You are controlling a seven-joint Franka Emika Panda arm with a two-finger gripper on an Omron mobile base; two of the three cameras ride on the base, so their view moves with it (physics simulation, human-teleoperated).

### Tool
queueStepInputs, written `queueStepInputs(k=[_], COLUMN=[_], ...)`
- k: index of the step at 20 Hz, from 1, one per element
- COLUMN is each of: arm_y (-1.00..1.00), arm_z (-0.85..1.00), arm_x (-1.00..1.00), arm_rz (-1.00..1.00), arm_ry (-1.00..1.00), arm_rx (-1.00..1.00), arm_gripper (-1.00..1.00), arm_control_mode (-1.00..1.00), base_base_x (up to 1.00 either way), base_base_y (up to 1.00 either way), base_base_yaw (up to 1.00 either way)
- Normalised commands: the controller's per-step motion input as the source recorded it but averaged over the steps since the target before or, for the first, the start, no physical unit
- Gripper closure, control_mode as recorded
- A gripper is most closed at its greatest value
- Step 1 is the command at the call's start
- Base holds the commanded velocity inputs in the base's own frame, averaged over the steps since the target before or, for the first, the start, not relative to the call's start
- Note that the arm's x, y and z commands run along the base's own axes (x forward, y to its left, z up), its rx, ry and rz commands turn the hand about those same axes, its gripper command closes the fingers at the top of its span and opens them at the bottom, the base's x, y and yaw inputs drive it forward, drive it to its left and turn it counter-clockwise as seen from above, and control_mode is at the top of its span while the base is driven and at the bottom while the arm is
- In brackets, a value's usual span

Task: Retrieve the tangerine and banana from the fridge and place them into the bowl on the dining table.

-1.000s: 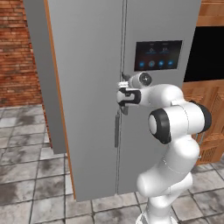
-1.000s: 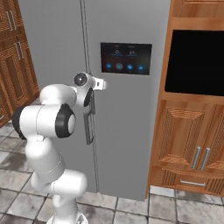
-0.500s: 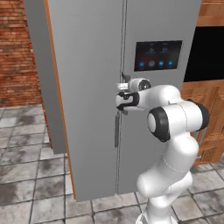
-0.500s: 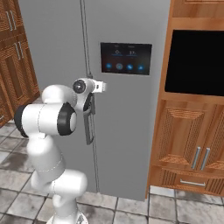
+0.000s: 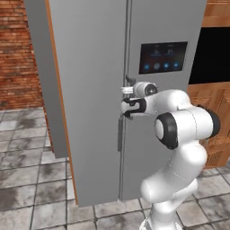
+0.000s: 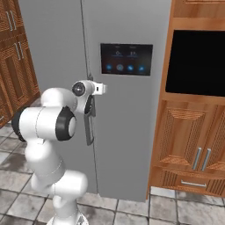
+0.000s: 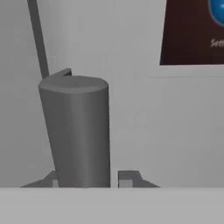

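The fridge (image 5: pixel 90 90) is a tall grey double-door unit with the left door closed, the right door just starting to open and a dark display panel (image 6: pixel 126 59) on its right door. A dark grey vertical handle (image 6: pixel 89 134) runs beside the centre seam. My gripper (image 5: pixel 126 108) is at the handle's upper part, also seen from the right base as the gripper (image 6: pixel 90 107). In the hand view the handle (image 7: pixel 78 127) is a thick grey bar between the two fingertips (image 7: pixel 127 177), and the gripper (image 7: pixel 89 179) is shut on it. The tangerine, banana, bowl and dining table are out of view.
Wooden cabinets (image 6: pixel 193 145) with a black oven recess (image 6: pixel 197 61) stand right of the fridge. A brick wall (image 5: pixel 18 54) lies to its left, with more wooden cabinets (image 6: pixel 13 61) there in the right base view. Grey floor tiles (image 5: pixel 31 179) lie in front.
The fingers have closed from wide open onto the fridge handle. The hand has lowered slightly and begun to pull back; the right door has moved slightly open.
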Motion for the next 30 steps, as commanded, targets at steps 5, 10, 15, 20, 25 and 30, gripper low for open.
queueStepInputs(k=[5, 10, 15, 20, 25, 30], arm_y=[-0.23, -0.31, -0.57, -0.69, -0.75, -0.65], arm_z=[0.35, 0.21, 0.1, 0.14, 0.16, 0.32], arm_x=[-0.89, -0.99, -1.0, -1.0, -1.0, -1.0], arm_rz=[0.0, 0.0, 0.0, 0.0, 0.0, -0.03], arm_ry=[0.19, 0.15, 0.05, 0.06, 0.07, 0.07], arm_rx=[0.0, 0.0, 0.03, 0.06, 0.06, 0.04], arm_gripper=[1.0, 1.0, 1.0, 1.0, 1.0, -1.0], arm_control_mode=[-1.0, -1.0, -1.0, -1.0, -1.0, -1.0], base_base_x=[0.0, 0.0, 0.0, 0.0, 0.0, 0.0], base_base_y=[0.0, 0.0, 0.0, 0.0, 0.0, 0.0], base_base_yaw=[0.0, 0.0, 0.0, 0.0, 0.0, 0.0])
